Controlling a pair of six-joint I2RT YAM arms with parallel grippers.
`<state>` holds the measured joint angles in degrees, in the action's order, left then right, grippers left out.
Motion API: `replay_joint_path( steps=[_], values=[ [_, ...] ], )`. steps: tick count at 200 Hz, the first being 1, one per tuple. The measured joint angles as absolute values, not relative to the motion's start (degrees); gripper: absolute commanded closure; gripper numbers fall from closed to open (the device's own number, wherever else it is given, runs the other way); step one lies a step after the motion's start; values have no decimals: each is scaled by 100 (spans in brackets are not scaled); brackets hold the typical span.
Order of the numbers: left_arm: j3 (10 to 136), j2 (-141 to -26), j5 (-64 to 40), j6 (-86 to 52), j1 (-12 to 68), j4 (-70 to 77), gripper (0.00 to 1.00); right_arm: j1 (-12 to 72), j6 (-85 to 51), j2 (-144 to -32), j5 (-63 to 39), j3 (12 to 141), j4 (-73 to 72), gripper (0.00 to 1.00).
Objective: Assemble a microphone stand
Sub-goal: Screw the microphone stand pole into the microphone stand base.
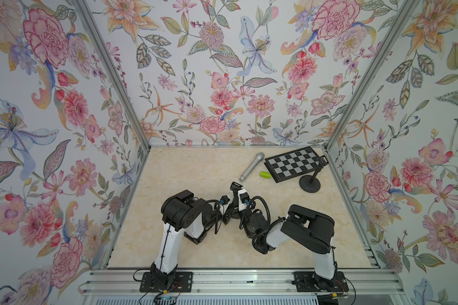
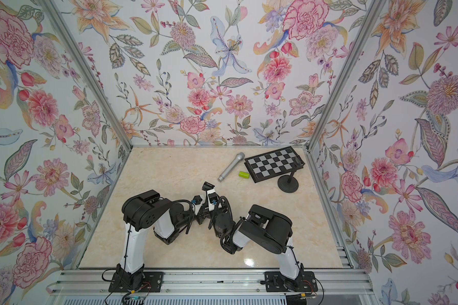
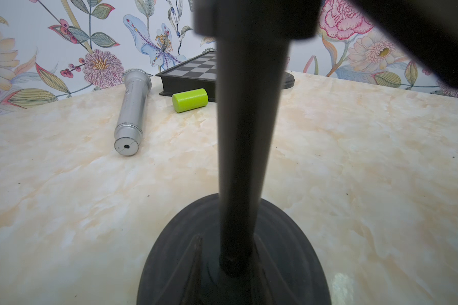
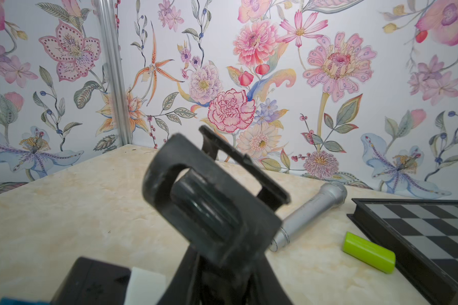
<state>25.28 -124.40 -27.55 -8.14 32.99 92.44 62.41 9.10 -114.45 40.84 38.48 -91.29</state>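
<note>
1. A black microphone stand [image 3: 249, 132] stands upright near the middle of the marble-patterned table [image 1: 196, 169], hemmed in by the wrists of both arms. In the left wrist view its pole rises from a round base [image 3: 196, 264] that sits flat on the tabletop.
2. At the top of the pole, the stand's U-shaped clip [image 4: 214, 200] is tilted, and in both top views it pokes out beyond the arms.
3. The right gripper [image 4: 222, 269] is clenched on the neck just under the clip, with its dark fingers [image 4: 185, 277] pressing in from either side.
4. The left gripper [image 1: 228, 211] reaches toward the pole from the opposite side. Its fingers are lost among cables from above, but in the left wrist view they are partly open and do not grasp the pole.
5. A silver microphone [image 1: 251, 166] lies on its side farther back, apart from the stand, with its mesh head toward the rear wall.
6. A green cylinder [image 1: 265, 174] lies on its side between the microphone's tail end and the board.
7. A black-framed chessboard [image 1: 294, 163] lies flat near the table's back right corner.
8. A second stand [image 1: 310, 183] stands just beside the board's near right edge. Its own clip overlaps the board's corner in both top views.
9. Floral wallpaper [image 1: 222, 79] covers the three walls around the table.
</note>
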Motion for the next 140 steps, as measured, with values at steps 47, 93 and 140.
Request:
replay_joint_path(
  steps=[47,93,140],
  values=[
    [2526,-12438,-2753,-799,3301,9242,69,5030,740,-10617,779,2858,-8696,39],
    [2526,-12433,-2746,-797,3306,9242,69,3603,30,-10501,-3354,3369,-7876,53],
    [2521,-12427,-2716,-801,3312,9242,69,3240,-255,-10864,-4657,4088,-7548,98]
  ],
)
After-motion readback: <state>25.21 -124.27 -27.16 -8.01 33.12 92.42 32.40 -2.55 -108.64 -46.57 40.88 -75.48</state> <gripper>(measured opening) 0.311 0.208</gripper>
